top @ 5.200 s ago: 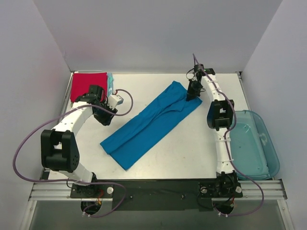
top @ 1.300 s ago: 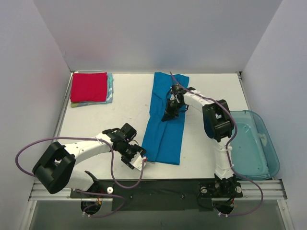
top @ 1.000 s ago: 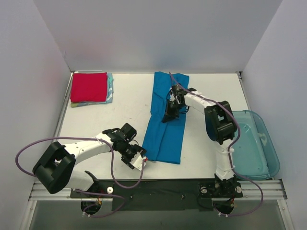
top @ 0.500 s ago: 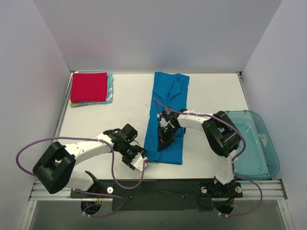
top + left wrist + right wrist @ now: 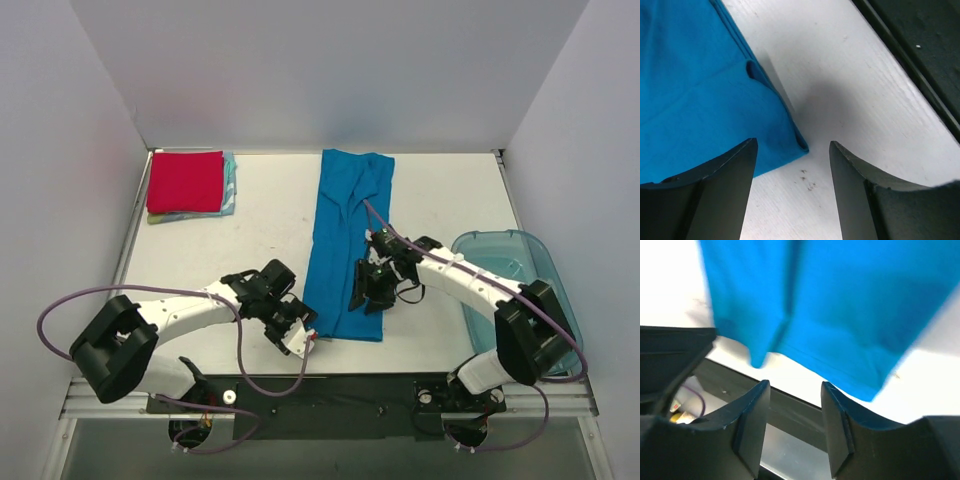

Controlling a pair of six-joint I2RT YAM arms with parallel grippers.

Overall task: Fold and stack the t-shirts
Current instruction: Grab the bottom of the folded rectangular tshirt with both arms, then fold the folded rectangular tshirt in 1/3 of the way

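left wrist view: the left gripper (image 5: 792,150) is spread wide with nothing between its fingers. the near left corner of the blue shirt (image 5: 695,85) sits right in the gap, its folded edge showing as a small lip on the table (image 5: 855,90). the right gripper (image 5: 794,390) is likewise spread and empty, hanging over the shirt's near hem toward the right side. that picture is smeared, so i can't say how close its fingers are to the cloth, though it looks lifted off it.

from above, the blue shirt lies as a long narrow strip, folded lengthwise, running from the far edge of the table toward the arms, with its near end between the two grippers. the red shirt (image 5: 185,180) tops a folded stack in the far left corner, a light teal edge (image 5: 231,185) showing beside it, well apart from the strip. the plastic bin (image 5: 520,300) stands at the right edge.

the step in hand looks like taking the near end and folding it up over the far end. to do it well, the left gripper should drop so one finger slides under the corner and catches every layer, not just the top one. the right should settle on the matching corner at the same depth. both should pinch close to the hem, then lift and carry evenly so the fold line comes out square.
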